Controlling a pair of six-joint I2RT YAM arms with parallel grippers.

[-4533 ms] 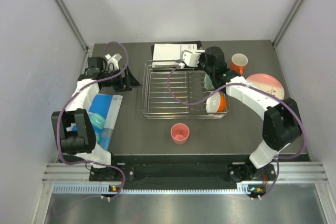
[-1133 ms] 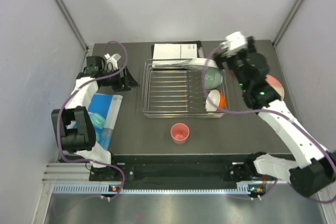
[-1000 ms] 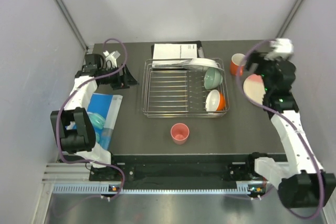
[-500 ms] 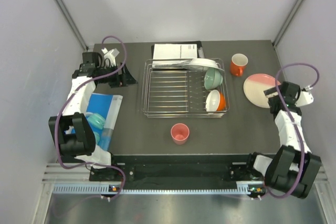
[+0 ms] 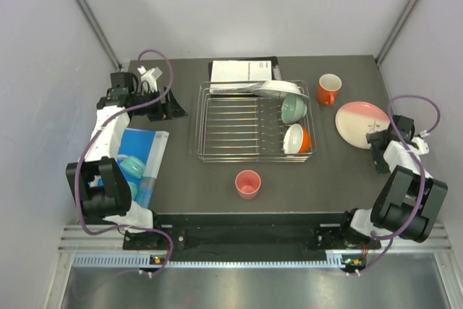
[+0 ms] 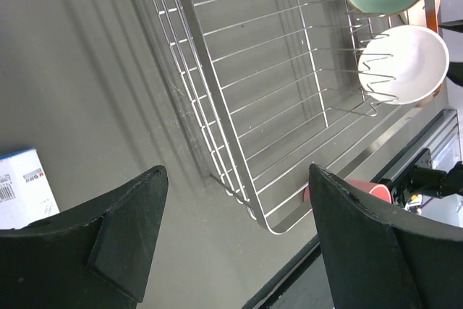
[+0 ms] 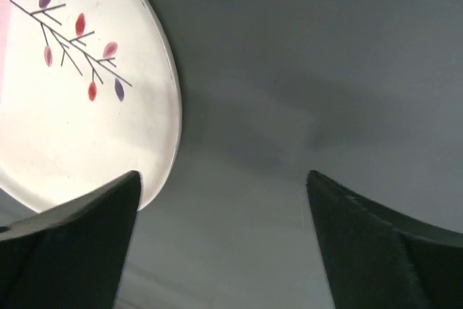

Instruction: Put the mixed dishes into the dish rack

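- roughly half done, by the look of it: three of six dishes in the dish rack (image 5: 217,132), three out on the counter (image 5: 181,171).
- in the rack's right end: mint-green bowl (image 5: 292,109) and orange-outside white-inside bowl (image 5: 296,139), both on edge between the tines, one behind the other.
- white plate (image 5: 273,89) tilted at the rack's far right corner; slotted in or only resting on the rim, hard to tell.
- left to load: pale pink plate (image 5: 359,122) flat on the counter, right of the rack and apart from it; orange mug (image 5: 329,89) upright beyond the plate, near the rack's far right corner; small pink cup (image 5: 248,183) mouth up, just in front of the rack.
- right pincer (image 5: 376,148) released, jaws spread wide, low beside the pink plate's near right edge; rim beside the jaws rather than between them, no contact visible.
- left pincer (image 5: 168,108) released as well and empty, off the rack's left end, looking across the bare wires of its left and middle.
- likely next item: the pink plate, judging from the right pincer's place; probably in need of a lifted or overhanging edge before any pinch, being flat on a flat counter.
- not part of the load: blue sheet (image 5: 145,146) with small teal pieces (image 5: 130,168) at the left, white printed paper (image 5: 239,70) beyond the rack.
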